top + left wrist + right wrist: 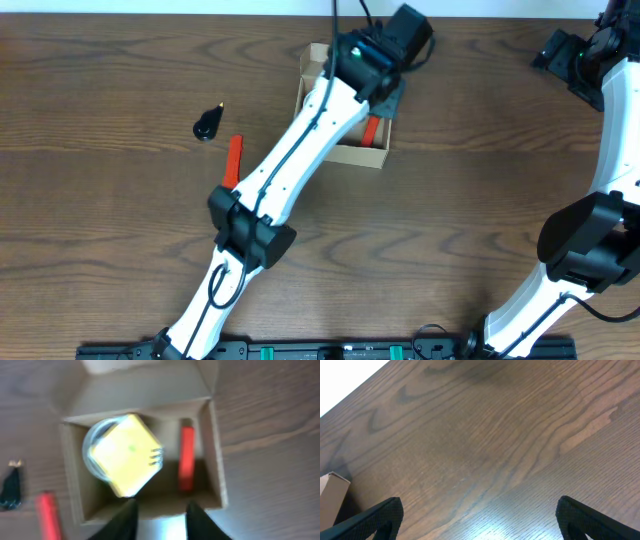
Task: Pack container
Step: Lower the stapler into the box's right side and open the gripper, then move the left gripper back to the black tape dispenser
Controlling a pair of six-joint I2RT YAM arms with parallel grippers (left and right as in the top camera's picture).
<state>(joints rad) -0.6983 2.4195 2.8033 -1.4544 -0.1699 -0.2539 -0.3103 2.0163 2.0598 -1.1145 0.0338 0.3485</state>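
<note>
Overhead, where was the small tan-brown cardboard container (pixel 358 156)?

It sat far across the dark wooden surface (pixel 450 200), partly under the left arm. A red stick (pixel 234 160) and a small black object (pixel 208 124) lay outside it.

Left wrist?

The left tool (pixel 161 517) hung open and empty above the container (pixel 215 455), which held a yellow block (pixel 127 452) and a second red stick (pixel 186 457).

Right wrist?

The right tool (pixel 479 505) was spread wide over wood.
</note>
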